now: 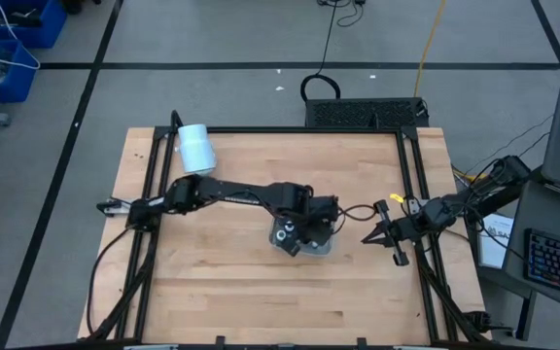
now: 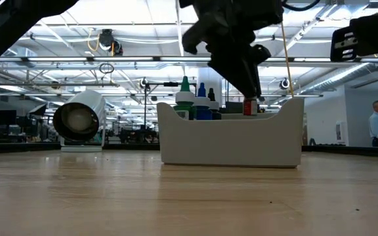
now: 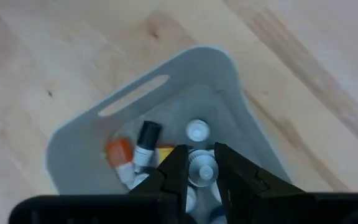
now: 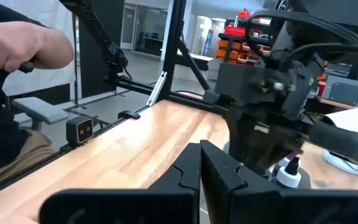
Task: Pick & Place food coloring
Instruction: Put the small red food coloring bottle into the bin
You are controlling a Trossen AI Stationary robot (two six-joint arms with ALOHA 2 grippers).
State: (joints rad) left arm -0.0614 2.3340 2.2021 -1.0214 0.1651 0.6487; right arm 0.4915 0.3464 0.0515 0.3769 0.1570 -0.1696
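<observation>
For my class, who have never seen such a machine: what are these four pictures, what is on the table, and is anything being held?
These are four cameras on one robot with two dark arms. The overhead picture shows the wooden table; the left gripper hangs over a grey tray. The table-level picture shows small food coloring bottles standing in that tray. The left wrist camera looks down between its fingers, which straddle a white-capped bottle; a grip is not certain. The right gripper waits beside the tray. A white cylinder lies apart.
</observation>
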